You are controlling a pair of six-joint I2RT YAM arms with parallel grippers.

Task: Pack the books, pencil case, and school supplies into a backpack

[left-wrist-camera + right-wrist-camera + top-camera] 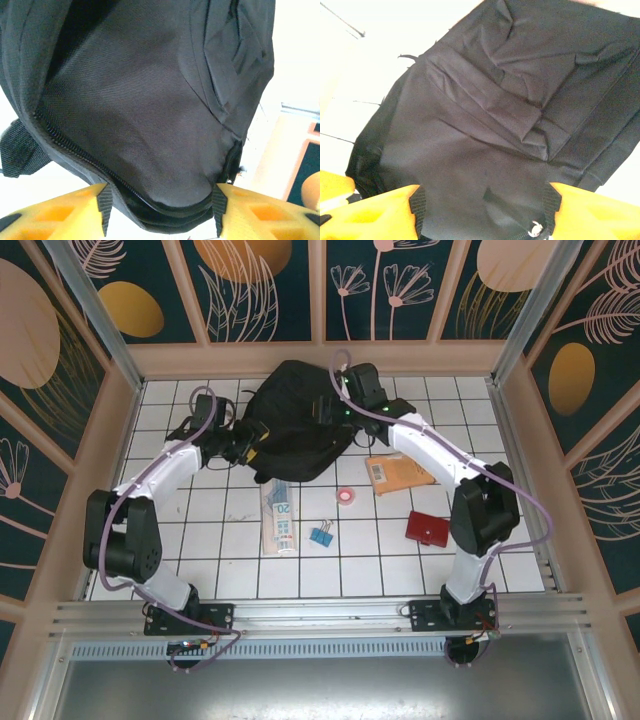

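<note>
The black backpack (295,425) lies at the back middle of the tiled table. My left gripper (248,443) is at its left side, jaws open, with the backpack's zipped edge (150,205) lying between the yellow fingers (102,207). My right gripper (332,408) hovers over its upper right part, open above the fabric (485,130), with a small metal zip pull (536,229) by its right finger. In front lie the pencil case (280,515), blue binder clip (322,536), pink disc (348,497), orange-brown book (398,472) and dark red book (427,529).
Wooden walls (110,440) close in the table on the left, back and right. A black strap (17,152) of the backpack sticks out to the left. Both arms reach inward from the near rail (320,612).
</note>
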